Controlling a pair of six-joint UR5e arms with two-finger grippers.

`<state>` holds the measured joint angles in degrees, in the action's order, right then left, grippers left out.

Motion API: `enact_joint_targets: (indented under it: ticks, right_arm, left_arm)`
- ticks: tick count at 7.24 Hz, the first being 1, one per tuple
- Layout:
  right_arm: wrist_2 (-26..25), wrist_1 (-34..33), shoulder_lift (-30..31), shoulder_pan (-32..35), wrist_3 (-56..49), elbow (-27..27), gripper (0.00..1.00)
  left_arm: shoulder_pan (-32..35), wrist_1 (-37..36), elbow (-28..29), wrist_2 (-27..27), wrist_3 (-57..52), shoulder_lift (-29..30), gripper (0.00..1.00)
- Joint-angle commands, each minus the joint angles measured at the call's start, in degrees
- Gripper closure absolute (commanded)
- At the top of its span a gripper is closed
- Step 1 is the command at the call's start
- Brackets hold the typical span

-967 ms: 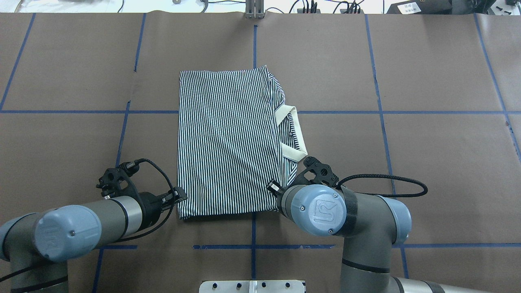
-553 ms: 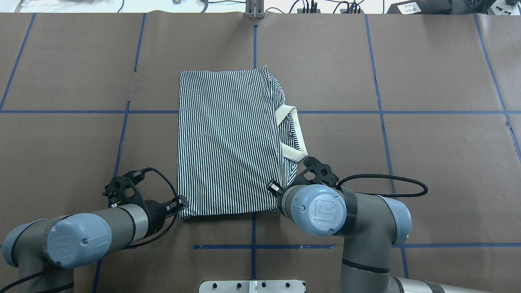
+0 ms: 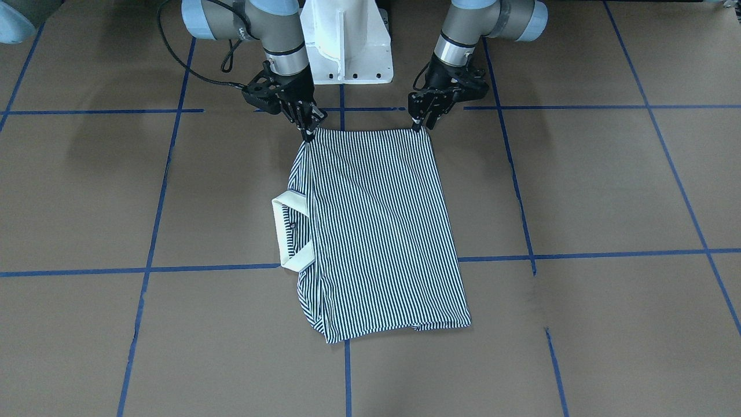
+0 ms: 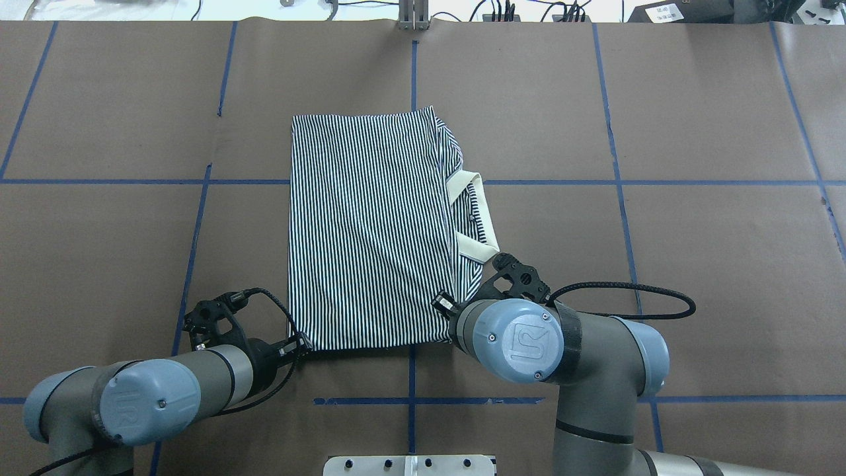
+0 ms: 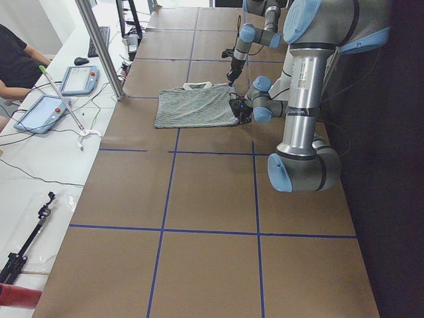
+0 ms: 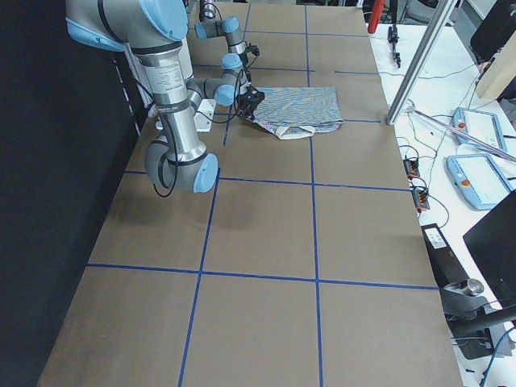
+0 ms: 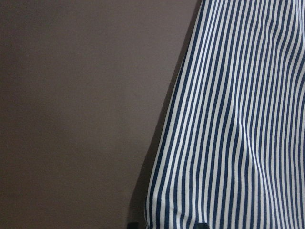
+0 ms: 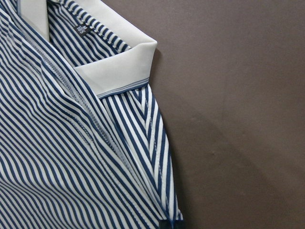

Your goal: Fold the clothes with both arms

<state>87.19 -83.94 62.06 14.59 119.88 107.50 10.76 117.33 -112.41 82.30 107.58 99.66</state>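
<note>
The navy-and-white striped shirt lies folded into a tall rectangle on the brown table, and its cream collar pokes out on the right side. My left gripper points down at the near-left corner. It is open a little and its fingertips straddle the shirt edge. My right gripper is shut on the near-right corner of the shirt, just below the collar. In the overhead view my right wrist hides that gripper.
Blue tape lines grid the brown table cover. The white pedestal base stands between my arms. Past the table's far edge a bench holds tablets and a metal post.
My left arm swung nearer and rightward, which brought its gripper down the shirt's left edge to the near-left corner. That corner shifted slightly inward. My right arm stayed put.
</note>
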Motion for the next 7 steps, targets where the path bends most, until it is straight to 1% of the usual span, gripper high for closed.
enact_joint_targets:
  ticks: [1,2,3,4,7]
  right_arm:
    - [0.0,0.0,0.0,0.1,0.0,0.1,1.0]
    - [0.0,0.0,0.0,0.1,0.0,0.1,1.0]
    - [0.0,-0.1,0.0,0.1,0.0,0.2,1.0]
    - [0.1,-0.1,0.2,0.1,0.0,0.6,1.0]
    - [0.1,-0.2,0.1,0.1,-0.1,0.7,1.0]
  left_arm:
    - [-0.8,0.0,0.3,0.1,0.0,0.0,0.56]
    - [-0.9,-0.1,0.7,0.1,0.0,0.0,0.59]
    - [-0.9,0.0,0.7,0.1,0.0,0.0,0.69]
    - [-0.9,-0.2,0.7,0.0,0.1,-0.1,1.0]
    - [-0.8,-1.2,-0.3,0.0,-0.1,0.1,1.0]
